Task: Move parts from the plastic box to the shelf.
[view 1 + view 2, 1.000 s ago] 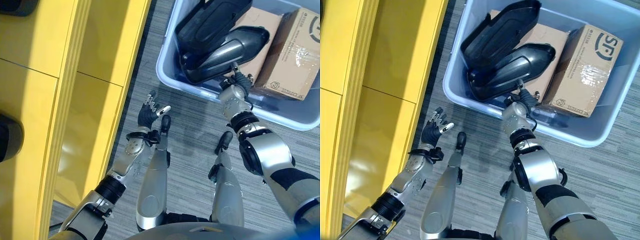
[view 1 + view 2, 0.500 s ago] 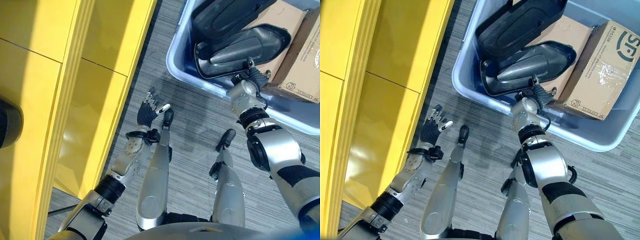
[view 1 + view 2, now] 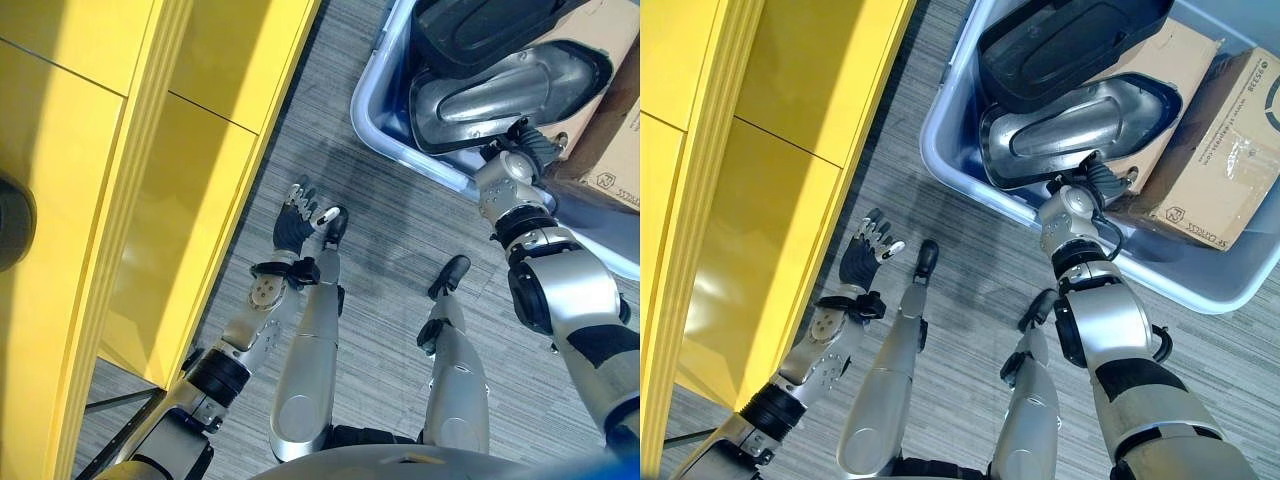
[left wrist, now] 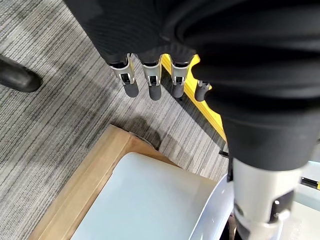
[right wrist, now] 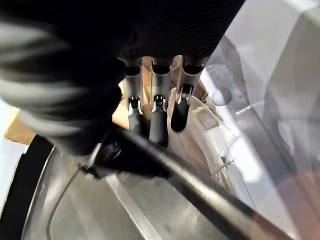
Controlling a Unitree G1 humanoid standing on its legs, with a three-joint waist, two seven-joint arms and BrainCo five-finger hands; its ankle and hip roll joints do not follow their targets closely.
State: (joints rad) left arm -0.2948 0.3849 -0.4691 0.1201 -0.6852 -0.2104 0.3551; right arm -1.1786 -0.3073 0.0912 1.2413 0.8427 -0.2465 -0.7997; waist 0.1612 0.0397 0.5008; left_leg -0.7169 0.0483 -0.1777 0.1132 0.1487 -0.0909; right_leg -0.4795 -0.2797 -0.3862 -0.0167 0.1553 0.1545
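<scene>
A: Where's the right hand (image 3: pixel 1080 197)?
B: Pinching the rim of the glossy dark shell part (image 3: pixel 1080 125) in the plastic box (image 3: pixel 950 130). Left hand (image 3: pixel 862 256) hangs relaxed, empty.
A: Handling?
B: Probably light, stiff, slippery; grip the edge firmly.

The plastic box (image 3: pixel 960 160) sits ahead to my right, the shelf (image 3: pixel 760 160) along my left. In the box, two shell parts (image 3: pixel 1070 130) lie stacked left of the cartons (image 3: pixel 1215 150), perhaps overlapping one.
</scene>
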